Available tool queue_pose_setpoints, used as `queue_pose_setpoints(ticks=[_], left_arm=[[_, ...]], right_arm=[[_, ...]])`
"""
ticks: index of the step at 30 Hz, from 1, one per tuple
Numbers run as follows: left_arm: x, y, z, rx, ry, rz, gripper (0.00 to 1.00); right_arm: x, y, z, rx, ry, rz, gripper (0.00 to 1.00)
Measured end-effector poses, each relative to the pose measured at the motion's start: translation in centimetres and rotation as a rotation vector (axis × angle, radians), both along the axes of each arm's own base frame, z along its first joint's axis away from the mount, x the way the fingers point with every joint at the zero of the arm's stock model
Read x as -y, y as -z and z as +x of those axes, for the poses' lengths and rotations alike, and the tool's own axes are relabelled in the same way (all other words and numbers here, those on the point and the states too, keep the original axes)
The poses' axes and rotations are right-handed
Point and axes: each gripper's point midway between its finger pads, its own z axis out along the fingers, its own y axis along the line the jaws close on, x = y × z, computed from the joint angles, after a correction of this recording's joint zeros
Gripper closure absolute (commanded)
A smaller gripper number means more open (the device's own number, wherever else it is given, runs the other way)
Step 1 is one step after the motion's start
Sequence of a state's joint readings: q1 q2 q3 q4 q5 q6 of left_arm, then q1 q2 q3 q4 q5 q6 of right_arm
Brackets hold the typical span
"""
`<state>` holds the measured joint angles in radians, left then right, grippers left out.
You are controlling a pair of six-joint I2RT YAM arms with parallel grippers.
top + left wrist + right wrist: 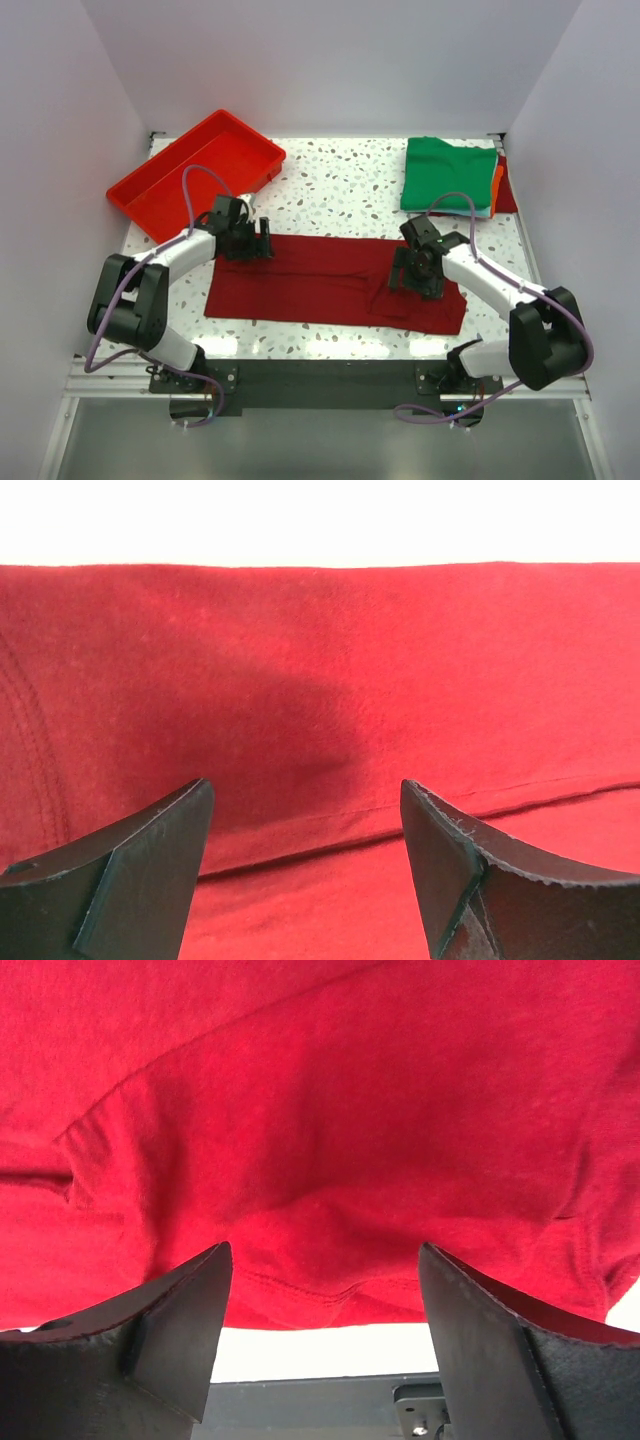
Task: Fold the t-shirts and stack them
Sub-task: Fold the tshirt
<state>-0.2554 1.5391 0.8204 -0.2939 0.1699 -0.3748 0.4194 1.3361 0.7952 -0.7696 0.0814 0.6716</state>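
Folding the maroon t-shirt (320, 285), lying as a strip: left pincer (305, 815) and right pincer (325, 1275) both wide, empty; next, pinch an edge.

Overhead wide; wrist cameras close, sharing maroon t-shirt (330, 280).

The dark red t-shirt (320, 280) is soft matt cloth, faintly fuzzy, like the green t-shirt (445, 175). The red tray (190, 175) looks glossy plastic; the speckled surface (340, 185) smooth, stone-like.

Red tray (200, 165); maroon t-shirt (320, 275); green t-shirt (445, 175); white speckled table (340, 190).
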Motion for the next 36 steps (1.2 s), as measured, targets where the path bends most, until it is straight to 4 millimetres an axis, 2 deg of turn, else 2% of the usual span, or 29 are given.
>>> queue_pose_setpoints(ticks=[6,15,24,31,36], left_arm=[[0.6,-0.3,0.5,0.022,0.012,-0.029,0.2],[1.9,0.4,1.4,0.03,0.038,-0.071,0.2],[1.9,0.7,2.1,0.046,0.003,-0.064,0.2],[1.1,0.9,1.6,0.044,-0.082,-0.043,0.19],[-0.2,1.0,0.3,0.033,-0.155,-0.017,0.18]], right_arm=[[1.5,-0.2,1.1,0.022,0.065,-0.022,0.21],[3.3,0.5,3.2,0.024,0.166,-0.023,0.21],[3.4,2.9,5.5,-0.027,0.157,-0.051,0.22],[3.2,3.0,7.1,-0.032,0.108,-0.066,0.25],[2.0,3.1,8.9,-0.033,0.056,-0.07,0.25]])
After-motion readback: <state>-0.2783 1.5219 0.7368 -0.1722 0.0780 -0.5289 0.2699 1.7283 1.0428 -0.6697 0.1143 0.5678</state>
